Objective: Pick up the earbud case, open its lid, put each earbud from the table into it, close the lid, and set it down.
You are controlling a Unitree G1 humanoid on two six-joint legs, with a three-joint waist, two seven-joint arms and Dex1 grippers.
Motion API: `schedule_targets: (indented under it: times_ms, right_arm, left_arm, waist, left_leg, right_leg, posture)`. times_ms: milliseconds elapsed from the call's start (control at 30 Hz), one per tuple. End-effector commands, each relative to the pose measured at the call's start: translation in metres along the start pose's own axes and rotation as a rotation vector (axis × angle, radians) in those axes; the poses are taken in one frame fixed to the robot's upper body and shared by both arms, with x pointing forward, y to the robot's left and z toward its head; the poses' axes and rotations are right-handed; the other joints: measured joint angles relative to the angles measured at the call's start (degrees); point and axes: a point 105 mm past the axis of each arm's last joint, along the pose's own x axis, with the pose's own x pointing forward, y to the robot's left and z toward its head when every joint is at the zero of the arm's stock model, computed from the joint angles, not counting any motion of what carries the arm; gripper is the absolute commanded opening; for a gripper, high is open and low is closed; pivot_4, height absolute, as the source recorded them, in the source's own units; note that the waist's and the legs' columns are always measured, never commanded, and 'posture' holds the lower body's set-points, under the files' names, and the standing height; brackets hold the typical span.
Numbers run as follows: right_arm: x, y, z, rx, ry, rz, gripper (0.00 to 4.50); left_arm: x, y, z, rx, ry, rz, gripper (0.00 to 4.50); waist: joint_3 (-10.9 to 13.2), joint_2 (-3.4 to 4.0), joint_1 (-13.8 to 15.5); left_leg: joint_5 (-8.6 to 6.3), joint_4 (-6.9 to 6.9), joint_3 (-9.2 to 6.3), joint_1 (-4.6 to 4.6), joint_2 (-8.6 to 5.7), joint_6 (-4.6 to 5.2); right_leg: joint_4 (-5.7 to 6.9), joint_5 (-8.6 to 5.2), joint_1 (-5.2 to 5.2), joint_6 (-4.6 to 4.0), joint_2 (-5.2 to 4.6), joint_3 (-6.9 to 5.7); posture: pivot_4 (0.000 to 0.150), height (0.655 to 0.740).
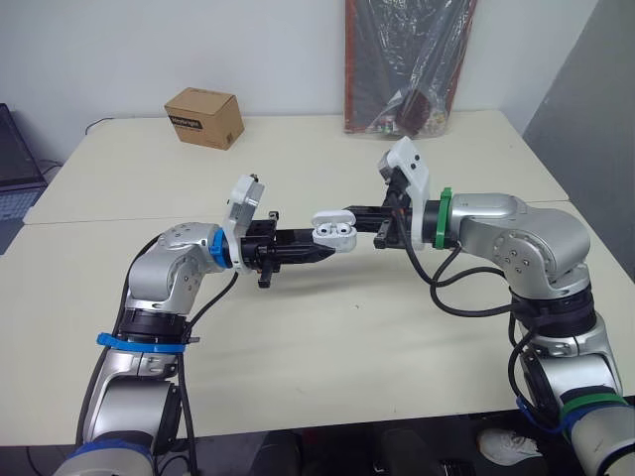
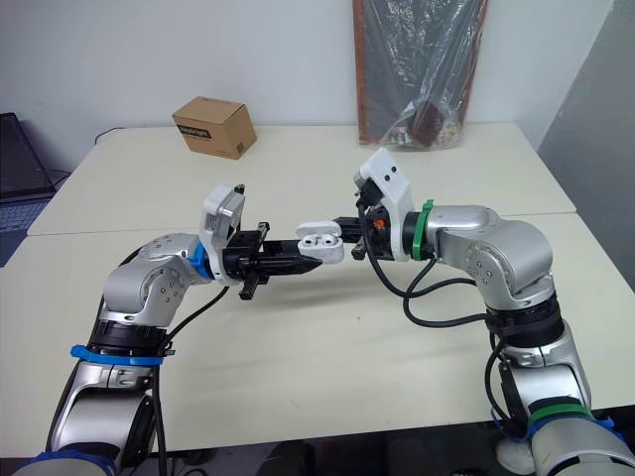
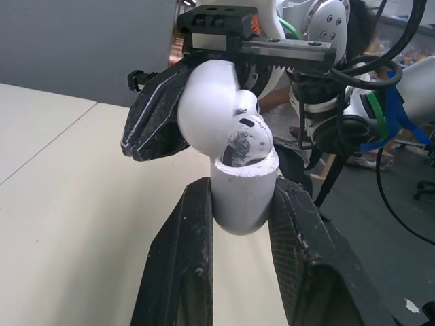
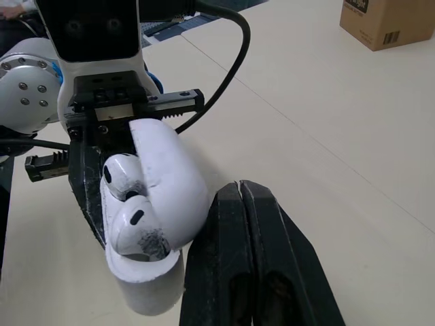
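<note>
White earbud case [image 1: 333, 231], up in the air above the desk [image 1: 327, 347], between the two arms. Gripped by its bottom half in the left pincer [image 1: 322, 248], snug on both sides. Lid [image 3: 207, 102] flipped open and leaning back. Two earbuds [image 4: 126, 178] tucked inside, side by side, round heads poking up. Looks like only closing the lid and setting down left to do.

Right pincer [image 4: 239, 193] squeezed tight together, holding nothing, just beside the back of the lid. Maybe touching it; hard to tell.

Could go wrong from here by pushing the lid from the wrong side and bending it further open, not shut. Could also knock the case crooked in the left pincer with too hard a poke, being smooth and round and gripped only low down. Might then slip and drop to the desk, with earbuds spilling out. Could pinch an earbud under the lid too, with one not pushed fully down.

Hard to make out: the hinge, hidden behind the lid. Same for the bottom of the case, tucked between the black fingers [image 3: 177, 272]. Not clear either how deep the earbuds sit in their holes. Further back on the desk, a brown cardboard box [image 1: 204, 117] and a dark thing in a clear plastic bag [image 1: 407, 64], cut off at the top and not possible to name.
</note>
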Motion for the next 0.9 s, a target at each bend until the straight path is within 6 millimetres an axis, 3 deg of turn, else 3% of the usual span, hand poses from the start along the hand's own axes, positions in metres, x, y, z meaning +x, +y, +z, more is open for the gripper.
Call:
schedule_targets:
  times_ms: [33, 667, 900]
  right_arm:
    - [-0.006, 0.01, 0.024, -0.075, -0.068, 0.015, 0.03]
    - [-0.009, 0.028, 0.008, -0.121, -0.011, 0.057, 0.03]
    - [-0.031, 0.007, 0.018, -0.212, -0.089, -0.054, 0.03]
  left_arm:
    - [0.0, 0.001, 0.003, 0.02, 0.002, 0.003, 0.79]
    - [-0.002, 0.005, 0.007, -0.009, -0.03, 0.036, 0.79]
    - [-0.004, 0.025, -0.011, -0.061, 0.13, 0.183, 0.79]
  waist:
    - [0.0, 0.0, 0.0]
    - [0.0, 0.0, 0.0]
    - [0.0, -0.01, 0.1]
  left_leg:
    - [0.0, 0.0, 0.0, 0.0, 0.0, 0.0]
    - [0.0, 0.01, 0.0, 0.01, 0.0, 0.0]
    - [0.0, 0.01, 0.0, 0.01, 0.0, 0.0]
  right_leg:
    - [0.0, 0.0, 0.0, 0.0, 0.0, 0.0]
    - [0.01, -0.01, 0.0, 0.01, 0.0, 0.01]
    - [0.01, -0.01, 0.0, 0.02, -0.01, 0.01]
  posture:
    - [0.15, 0.74]
    - [0.15, 0.74]
    - [0.15, 0.74]
